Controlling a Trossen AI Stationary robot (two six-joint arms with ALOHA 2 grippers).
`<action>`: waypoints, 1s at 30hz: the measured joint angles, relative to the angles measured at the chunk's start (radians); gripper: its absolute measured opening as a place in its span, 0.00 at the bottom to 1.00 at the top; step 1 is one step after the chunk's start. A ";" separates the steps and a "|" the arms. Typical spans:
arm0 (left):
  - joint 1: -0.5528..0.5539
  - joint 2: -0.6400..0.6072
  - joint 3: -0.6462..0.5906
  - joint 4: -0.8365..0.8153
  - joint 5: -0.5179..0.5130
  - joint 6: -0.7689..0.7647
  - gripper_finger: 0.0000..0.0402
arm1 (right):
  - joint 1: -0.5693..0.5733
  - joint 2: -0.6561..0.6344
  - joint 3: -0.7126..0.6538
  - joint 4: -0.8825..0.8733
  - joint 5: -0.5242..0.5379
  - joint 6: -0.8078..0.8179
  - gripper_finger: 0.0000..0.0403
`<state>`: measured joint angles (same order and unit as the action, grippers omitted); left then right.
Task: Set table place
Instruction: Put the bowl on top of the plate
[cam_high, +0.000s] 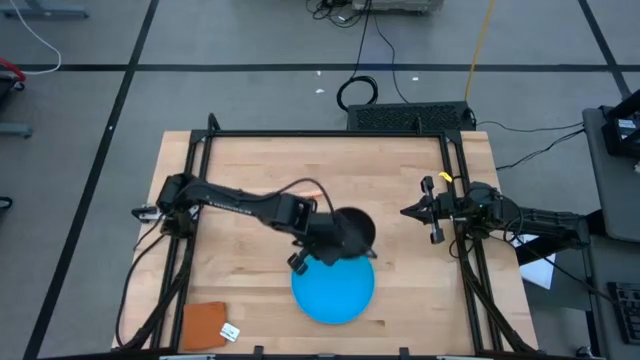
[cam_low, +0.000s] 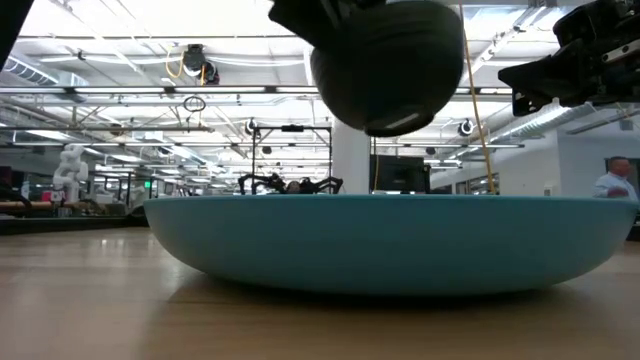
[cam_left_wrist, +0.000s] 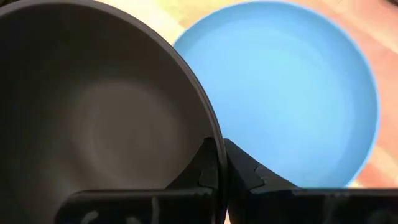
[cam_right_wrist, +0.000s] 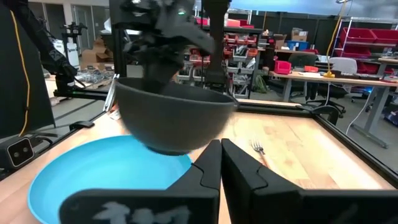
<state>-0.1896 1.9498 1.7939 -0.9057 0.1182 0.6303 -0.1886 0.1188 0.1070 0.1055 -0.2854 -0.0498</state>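
Black and held clear of the wood, the bowl (cam_high: 350, 232) hangs pinched by its rim in the left gripper (cam_left_wrist: 219, 168), above the 12 o'clock edge of the blue plate (cam_high: 333, 290) on the table (cam_high: 250, 165). The right gripper (cam_high: 408, 212) waits at 3 o'clock, fingers pressed together.

Two dark jointed arms, the left arm (cam_high: 240, 203) all black, the right arm (cam_high: 520, 215) with yellow trim
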 joint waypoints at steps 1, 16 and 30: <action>-0.015 0.002 0.000 0.000 -0.016 -0.009 0.01 | 0.000 0.000 0.000 0.000 0.000 0.000 0.00; -0.117 0.121 -0.005 0.044 -0.056 -0.095 0.01 | 0.000 0.014 -0.002 0.008 0.000 0.000 0.00; -0.176 0.190 -0.006 0.046 -0.094 -0.171 0.01 | 0.000 0.021 -0.001 0.018 0.000 -0.004 0.00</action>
<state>-0.3653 2.1403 1.7882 -0.8602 0.0242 0.4598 -0.1886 0.1394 0.1059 0.1234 -0.2852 -0.0536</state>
